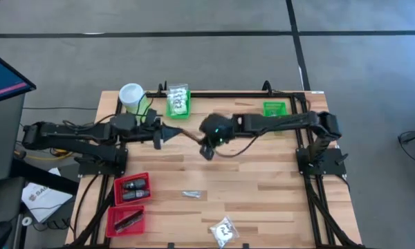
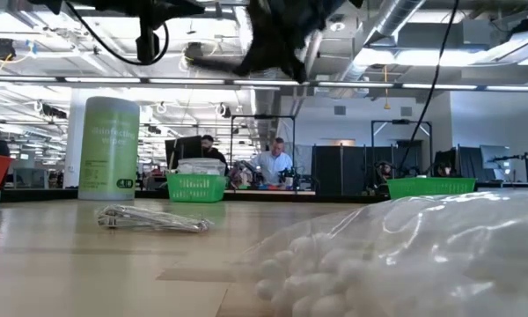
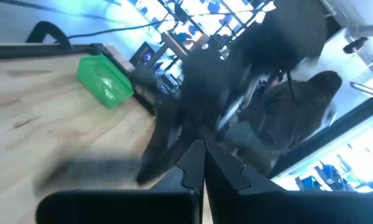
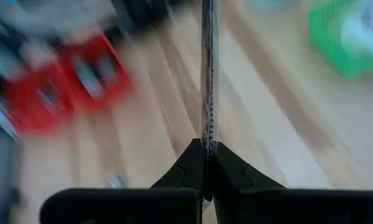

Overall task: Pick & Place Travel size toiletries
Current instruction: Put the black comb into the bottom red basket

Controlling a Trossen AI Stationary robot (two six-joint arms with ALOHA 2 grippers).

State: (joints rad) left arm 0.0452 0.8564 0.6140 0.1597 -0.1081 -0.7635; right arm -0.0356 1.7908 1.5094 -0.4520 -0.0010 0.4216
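Note:
Above the table's middle, my right gripper (image 4: pixel 206 155) (image 1: pixel 202 140) is shut on a slim dark piece in a clear wrapper, which shows as a thin strip (image 1: pixel 185 134) reaching toward my left gripper (image 1: pixel 169 131). My left gripper (image 3: pixel 199 155) is shut and points toward the right arm. I cannot tell whether it touches the strip's far end. A silvery sachet (image 1: pixel 191 194) (image 2: pixel 154 218) lies flat on the table. A white crinkly packet (image 1: pixel 223 230) (image 2: pixel 405 255) lies at the near edge. My right gripper pinches one end of the wrapped piece between its two fingers. The fingers slant down from the table's right side. The wrapped piece sticks out beyond the fingertips in line with them, seen edge-on, and is lifted clear of the table.
Two red baskets (image 1: pixel 132 188) (image 1: pixel 126 220) with dark pieces stand at the near left. A green basket (image 1: pixel 178 102) (image 2: pixel 196 187) with white packets and a light-green canister (image 1: pixel 132 97) (image 2: pixel 111 148) stand at the far left. Another green basket (image 1: pixel 274 109) stands at the far right.

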